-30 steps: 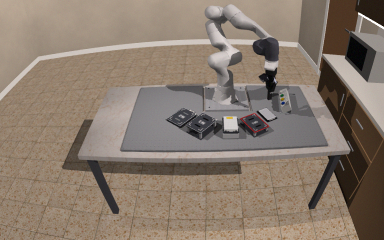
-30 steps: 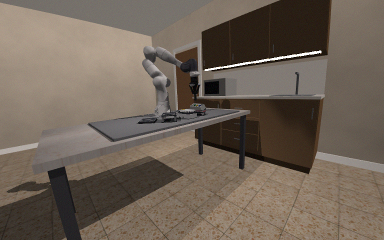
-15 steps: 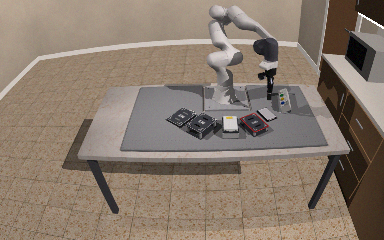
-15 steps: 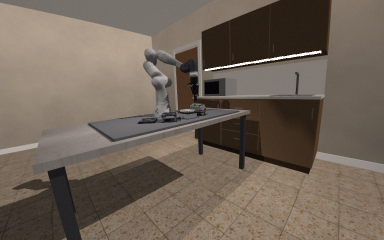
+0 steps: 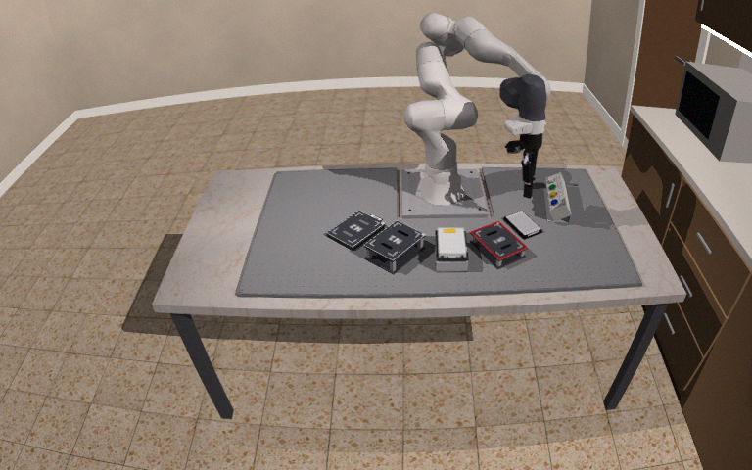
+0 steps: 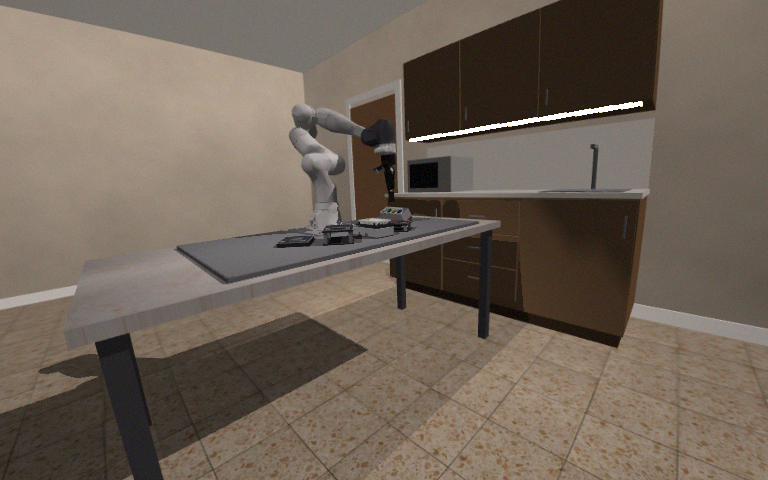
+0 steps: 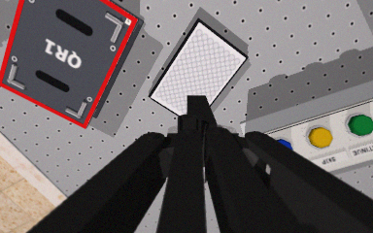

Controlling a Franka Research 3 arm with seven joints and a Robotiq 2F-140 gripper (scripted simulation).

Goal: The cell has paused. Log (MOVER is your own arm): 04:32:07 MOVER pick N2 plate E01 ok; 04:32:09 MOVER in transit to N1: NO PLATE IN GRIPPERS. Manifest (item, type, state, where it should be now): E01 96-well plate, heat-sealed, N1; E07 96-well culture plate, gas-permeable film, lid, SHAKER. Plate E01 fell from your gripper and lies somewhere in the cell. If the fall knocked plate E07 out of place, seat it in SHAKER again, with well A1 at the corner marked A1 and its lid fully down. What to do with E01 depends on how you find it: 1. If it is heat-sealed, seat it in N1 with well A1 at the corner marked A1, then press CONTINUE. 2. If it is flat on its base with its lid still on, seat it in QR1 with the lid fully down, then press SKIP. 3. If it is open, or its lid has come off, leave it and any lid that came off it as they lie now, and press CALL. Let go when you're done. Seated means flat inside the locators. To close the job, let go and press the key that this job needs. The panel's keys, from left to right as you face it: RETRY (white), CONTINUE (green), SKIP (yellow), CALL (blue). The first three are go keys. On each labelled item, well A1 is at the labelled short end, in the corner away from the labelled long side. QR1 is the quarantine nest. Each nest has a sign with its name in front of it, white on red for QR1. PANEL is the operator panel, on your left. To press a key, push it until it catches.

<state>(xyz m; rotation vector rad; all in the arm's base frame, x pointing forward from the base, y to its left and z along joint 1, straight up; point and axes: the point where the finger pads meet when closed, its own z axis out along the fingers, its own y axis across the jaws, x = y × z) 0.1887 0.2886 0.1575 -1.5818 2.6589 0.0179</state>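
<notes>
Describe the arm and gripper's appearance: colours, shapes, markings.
The arm has smooth, rounded white links and a dark grey wrist section. The gripper is black, with long slim fingers tapering to narrow tips. No markings or cables are visible.

The hand [image 5: 527, 191] is hanging with its fingers pressed together on nothing, above the grey mat [image 5: 310, 265], in the gap between the arm's base plate [image 5: 412, 208] and the key panel [image 5: 557, 196]. Just below it toward the front, the fallen plate [image 5: 523, 223] is lying flat on the mat, close beside the red-edged QR1 nest [image 5: 497, 240], narrowing the way between them. Bare mat is stretching toward the front edge of the tabletop [image 5: 182, 265] beyond the row of nests.
</notes>
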